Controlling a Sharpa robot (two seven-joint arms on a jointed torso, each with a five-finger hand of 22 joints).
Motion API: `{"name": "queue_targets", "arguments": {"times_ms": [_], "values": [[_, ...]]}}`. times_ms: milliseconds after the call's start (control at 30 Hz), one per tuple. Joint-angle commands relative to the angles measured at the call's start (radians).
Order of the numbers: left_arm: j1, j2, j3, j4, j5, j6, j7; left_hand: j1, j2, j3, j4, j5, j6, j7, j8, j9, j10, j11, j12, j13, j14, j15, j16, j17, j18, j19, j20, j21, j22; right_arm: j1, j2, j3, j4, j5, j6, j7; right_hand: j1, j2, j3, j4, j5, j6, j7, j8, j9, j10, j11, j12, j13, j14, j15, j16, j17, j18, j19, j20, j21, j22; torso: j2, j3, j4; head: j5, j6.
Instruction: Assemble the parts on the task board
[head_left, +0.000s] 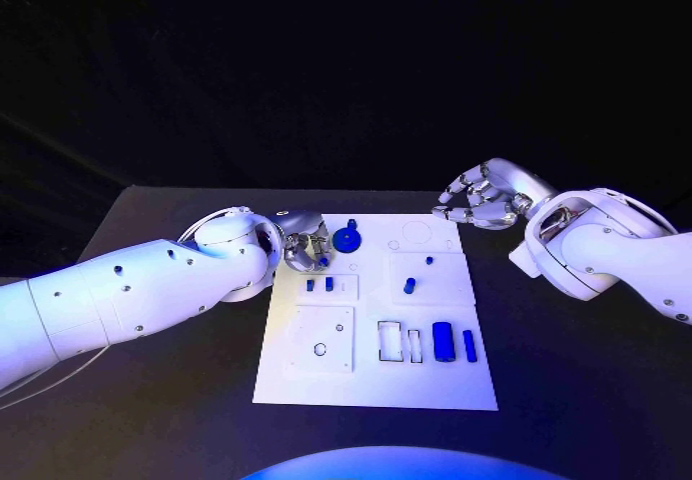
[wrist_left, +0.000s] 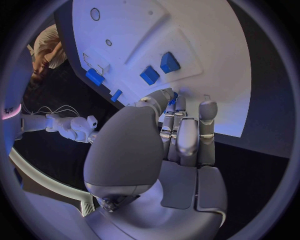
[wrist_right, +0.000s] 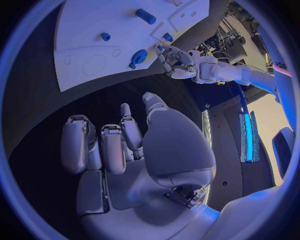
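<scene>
From above, the white task board (head_left: 378, 380) lies mid-table, blue parts (head_left: 443, 341) on it, left hand (head_left: 306, 248) at its far left corner beside a round blue piece (head_left: 348, 238), grip unclear; the right wrist view shows the right hand (wrist_right: 125, 150) empty, fingers loosely curled over bare table.

Non-task items: a person and equipment in the background, and the table (head_left: 159, 400). Black, matte top. In the head view its far edge runs straight across against a dark backdrop, far-left corner visible, and the near side runs out of frame. The surface extends out both sides and toward the near edge. No marks or loose items that I can make out on the bare areas. The left wrist view shows a strip of the same dark table (wrist_left: 259, 125), and the right wrist view shows another dark patch (wrist_right: 75, 107). Surface detail can't be resolved in either wrist view.
</scene>
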Motion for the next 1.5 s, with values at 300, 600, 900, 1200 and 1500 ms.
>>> {"name": "queue_targets", "arguments": {"times_ms": [300,600,900,1200,1500], "values": [[-0.001,0.000,-0.001,0.002,0.006,0.019,-0.020,-0.023,-0.015,0.013,0.006,-0.004,-0.034,0.014,-0.036,-0.017,-0.013,0.016,-0.033,-0.007,-0.002,0.018,0.006,-0.006,-0.009,-0.004,0.017,-0.002,-0.005,0.000,0.000,0.000,0.000,-0.004,0.001,0.007,0.008,0.005,0.002,0.006,0.004,-0.004,-0.002,0.003,0.001,-0.005,-0.002,-0.005,-0.002,0.059,-0.009,-0.006,0.069,0.020,-0.009,0.001,-0.006,0.081,0.000,-0.0002,0.0002,-0.001,0.000],[-0.001,-0.003,0.000,0.003,0.007,0.011,-0.025,-0.030,-0.026,0.015,0.007,-0.004,-0.052,0.020,-0.057,-0.021,-0.015,0.021,-0.047,-0.008,-0.004,0.022,0.008,-0.010,-0.008,-0.007,0.022,-0.005,-0.010,0.000,-0.001,0.000,-0.001,-0.004,0.000,0.008,0.008,0.004,0.001,0.006,0.004,-0.005,-0.002,0.003,0.001,-0.009,-0.002,-0.009,-0.007,0.058,-0.009,-0.009,0.065,0.021,-0.012,0.001,-0.011,0.077,0.000,-0.0002,0.0002,-0.001,0.000],[-0.001,-0.021,0.000,0.010,0.007,0.007,-0.029,-0.034,-0.044,0.014,0.003,-0.005,-0.077,0.031,-0.083,-0.021,-0.043,0.033,-0.078,-0.012,-0.010,0.032,0.007,-0.023,-0.007,-0.014,0.030,-0.011,-0.022,-0.001,-0.003,0.000,-0.007,-0.003,0.018,0.004,0.025,0.002,0.002,0.022,0.006,-0.021,0.000,0.005,0.000,-0.259,-0.002,-0.330,-0.357,0.028,-0.010,-0.103,-0.049,0.046,-0.077,0.000,-0.136,-0.004,0.000,-0.0004,0.0005,-0.001,0.003],[0.000,-0.078,0.014,0.037,0.045,-0.029,-0.006,-0.038,-0.051,0.000,0.003,-0.005,-0.073,0.036,-0.082,-0.018,-0.071,0.042,-0.098,-0.011,-0.024,0.041,-0.002,-0.052,0.003,-0.048,0.039,-0.035,-0.067,-0.011,0.000,-0.002,-0.029,-0.075,0.106,0.000,0.167,-0.021,0.108,-0.013,-0.081,0.001,0.014,-0.025,-0.019,-0.327,0.011,-0.806,-0.778,0.026,-0.001,-0.181,-0.134,0.054,-0.084,0.002,-0.199,-0.036,-0.002,-0.0010,0.0002,0.001,0.004],[0.007,-0.145,0.027,0.053,0.620,-0.185,0.233,-0.041,-0.015,0.000,0.019,-0.006,-0.016,0.027,-0.052,-0.015,-0.043,0.033,-0.064,-0.001,-0.258,0.032,-0.339,-0.525,0.021,-0.176,0.034,-0.165,-0.211,-0.032,0.019,-0.007,-0.050,-0.305,0.189,-0.001,0.216,-0.050,0.201,-0.042,-0.143,0.080,0.006,-0.079,-0.054,-0.241,0.019,-1.055,-1.003,0.039,0.006,-0.140,-0.087,0.042,-0.047,0.009,-0.142,0.016,-0.001,-0.0015,-0.0014,-0.049,0.025]]}}
